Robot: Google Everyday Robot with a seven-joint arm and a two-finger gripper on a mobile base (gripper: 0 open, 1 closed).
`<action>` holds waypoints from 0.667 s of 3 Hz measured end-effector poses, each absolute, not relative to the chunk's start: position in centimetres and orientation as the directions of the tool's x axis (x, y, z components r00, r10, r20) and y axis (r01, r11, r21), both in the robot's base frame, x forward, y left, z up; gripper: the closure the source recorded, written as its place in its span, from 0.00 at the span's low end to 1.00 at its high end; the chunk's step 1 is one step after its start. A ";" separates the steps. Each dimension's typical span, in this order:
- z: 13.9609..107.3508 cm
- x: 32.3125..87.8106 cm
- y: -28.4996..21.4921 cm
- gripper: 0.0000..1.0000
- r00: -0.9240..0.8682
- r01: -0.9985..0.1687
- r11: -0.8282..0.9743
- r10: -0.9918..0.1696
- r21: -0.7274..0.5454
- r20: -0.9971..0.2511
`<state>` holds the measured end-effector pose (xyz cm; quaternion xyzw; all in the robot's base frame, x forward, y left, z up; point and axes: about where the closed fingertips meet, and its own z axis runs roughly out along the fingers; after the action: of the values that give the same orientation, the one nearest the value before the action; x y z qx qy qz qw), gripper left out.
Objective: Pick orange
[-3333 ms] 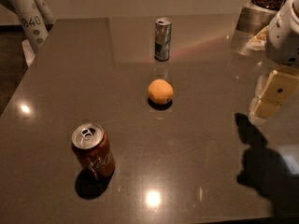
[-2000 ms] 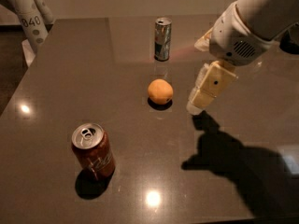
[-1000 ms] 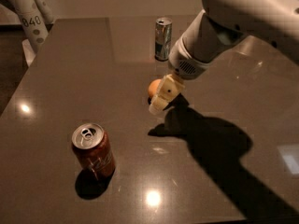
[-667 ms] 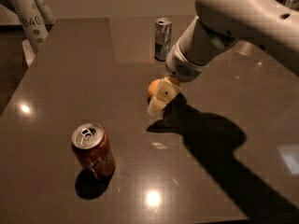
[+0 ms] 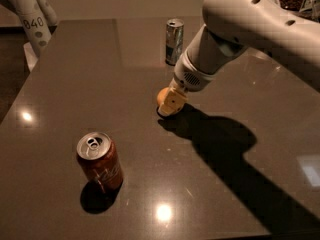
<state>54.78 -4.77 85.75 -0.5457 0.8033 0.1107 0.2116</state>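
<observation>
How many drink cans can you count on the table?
2. A silver can stands at the far side; a reddish-brown soda can stands near the front left. The gripper is down between them, and the arm may hide others.

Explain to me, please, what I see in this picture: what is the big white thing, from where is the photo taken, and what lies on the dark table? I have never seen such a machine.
The big white shape is the arm of a robot that rolls on a base; the base itself is not in view. At the arm's tip is its gripper, the part that takes hold of things. There is only one camera. It looks down on the table at a slant, and where it is mounted is not known. Among the things on the table are an orange near the middle, a red-brown soda can standing nearer the camera on the left, and a silver can standing at the back. The gripper is down at the orange and partly covers it. Whether it has hold of the fruit cannot be seen here.
</observation>
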 end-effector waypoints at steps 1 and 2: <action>87.4 54.6 -4.9 0.73 -0.302 -0.930 0.367 -0.818 -0.039 -0.489; 90.8 54.1 -5.3 0.95 -0.276 -0.937 0.347 -0.810 -0.044 -0.517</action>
<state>54.11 -5.31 90.76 -0.5549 0.7870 0.1363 0.2326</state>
